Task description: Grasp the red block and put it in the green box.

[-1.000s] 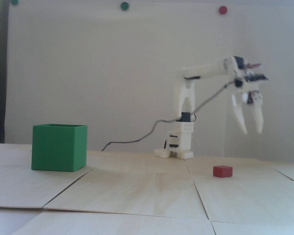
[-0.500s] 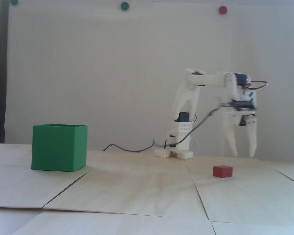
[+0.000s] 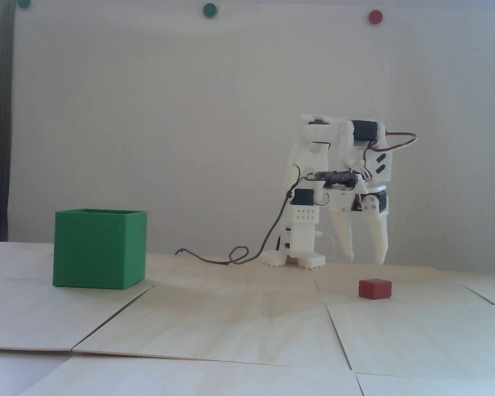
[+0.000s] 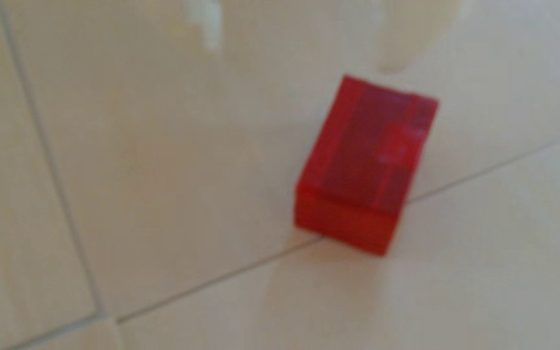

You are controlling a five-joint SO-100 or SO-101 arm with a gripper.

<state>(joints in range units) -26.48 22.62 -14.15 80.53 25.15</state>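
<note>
The white two-finger hand (image 3: 366, 260) hangs spread and empty above the small dark-red matte block (image 3: 375, 288), which sits on the pale wooden worktop (image 3: 231, 321), well apart from the large green plastic box (image 3: 100, 248). Reaching step, I reckon; next it must drop to straddle the block.

Pale wooden panels (image 3: 239, 321) laid edge to edge, thin seams crossing between them, one front edge lifted slightly off the surface below. Behind, a plain white wall (image 3: 169, 123) with two green dots (image 3: 209, 10) and a red dot (image 3: 375, 16) along the top. At far left, a dark window frame (image 3: 4, 123), foliage beyond.
</note>
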